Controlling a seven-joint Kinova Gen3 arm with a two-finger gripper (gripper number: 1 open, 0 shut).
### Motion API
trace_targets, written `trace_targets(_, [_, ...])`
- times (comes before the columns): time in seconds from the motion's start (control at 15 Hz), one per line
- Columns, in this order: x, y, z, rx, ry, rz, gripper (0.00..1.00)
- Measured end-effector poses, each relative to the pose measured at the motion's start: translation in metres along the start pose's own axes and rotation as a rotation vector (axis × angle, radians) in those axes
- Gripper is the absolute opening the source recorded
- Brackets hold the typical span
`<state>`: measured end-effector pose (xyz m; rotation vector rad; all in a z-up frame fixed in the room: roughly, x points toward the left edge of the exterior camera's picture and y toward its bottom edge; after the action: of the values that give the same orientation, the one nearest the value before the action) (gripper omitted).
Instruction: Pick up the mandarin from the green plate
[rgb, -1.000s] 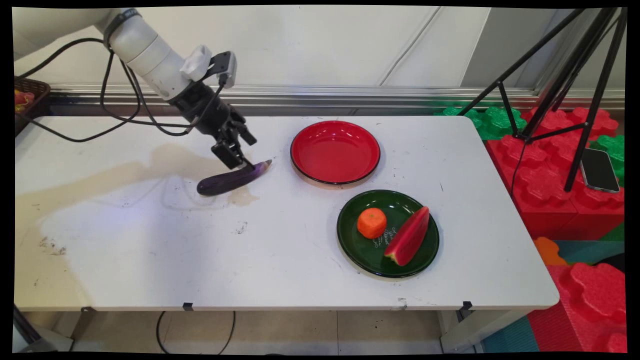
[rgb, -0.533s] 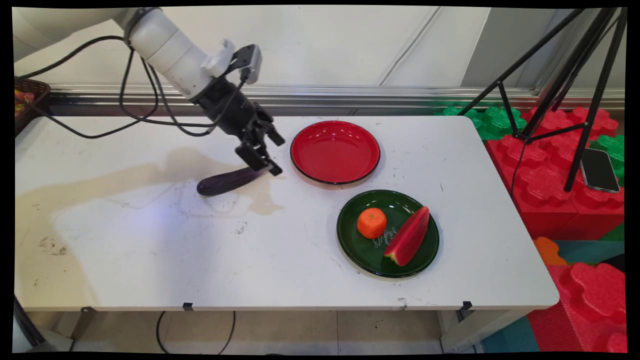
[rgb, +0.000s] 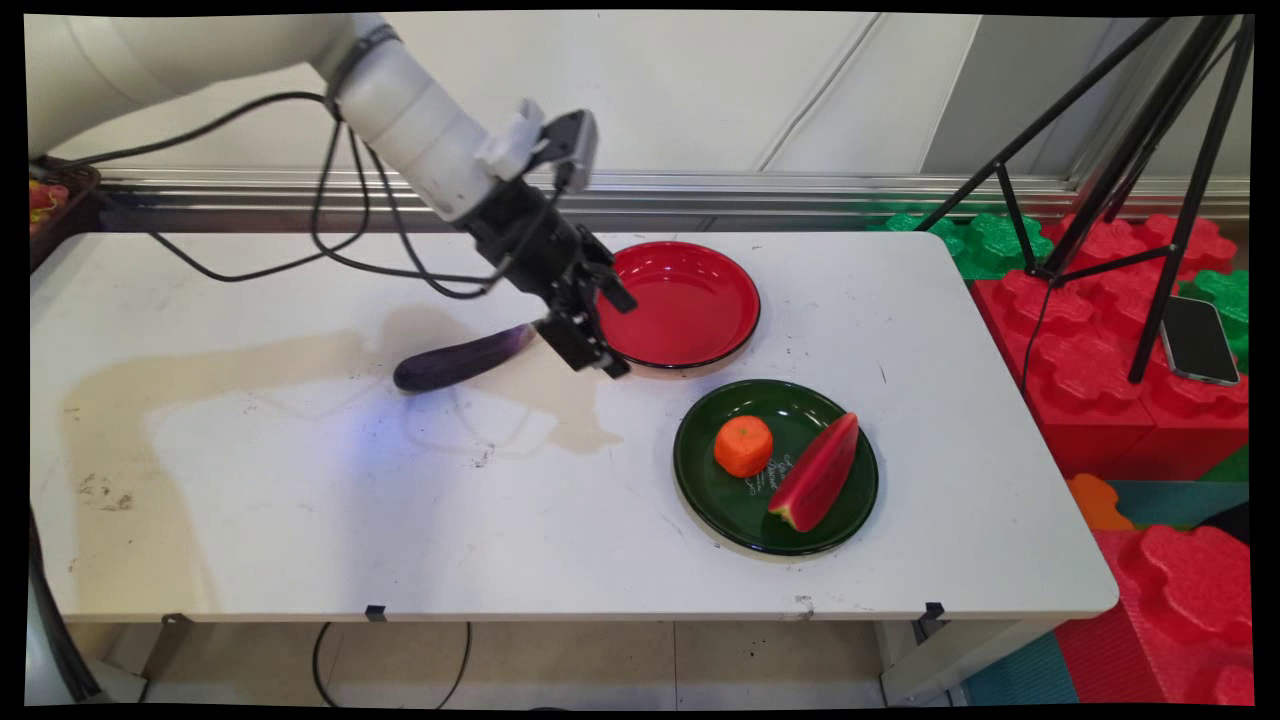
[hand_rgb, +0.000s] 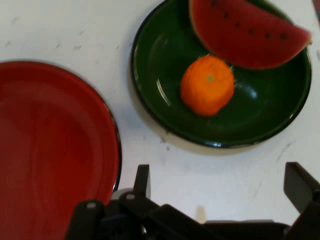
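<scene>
Two plates, one aubergine, and empty jaws between them

Nearest the camera, the white worktop (rgb: 400, 520) is bare but for scuffs and the arm's pale brown shadow, which spreads towards the left. A little further in and to the right lies the green plate (rgb: 712, 500). It carries an orange (rgb: 743, 446) and, just beside it, a watermelon slice (rgb: 818, 472) on its side; whether the two touch is not clear.

Beyond that, at mid-table, the purple aubergine (rgb: 460, 358) lies flat on the worktop, its slim tip pointing right. The jaws hang low just past that tip, over the near-left rim of the red plate (rgb: 690, 300). They are spread wide and hold nothing: the hand view shows only bare worktop between the two fingers (hand_rgb: 142, 181), with the red plate to one side and the green plate ahead. The aubergine does not show in that view, so it is outside the grip. Its tip does not touch the linkage.

Room here is tight in my judgement, with the plate rim on one side and the aubergine tip on the other, so slow, level travel suits this spot.

Farther back, the white arm (rgb: 420, 110) slopes up to the left, trailing black cables. Off the table's right end stand a black tripod (rgb: 1100, 160) and red and green foam blocks (rgb: 1090, 400), one bearing a phone (rgb: 1198, 340).
</scene>
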<state>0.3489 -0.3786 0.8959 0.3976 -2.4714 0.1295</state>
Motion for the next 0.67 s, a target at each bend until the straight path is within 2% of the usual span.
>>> trace_targets(0.27, [0.020,0.007,0.032,-0.022,0.005,0.030,1.00])
trace_targets(0.67, [0.041,0.014,0.085,-0.037,-0.018,0.061,1.00])
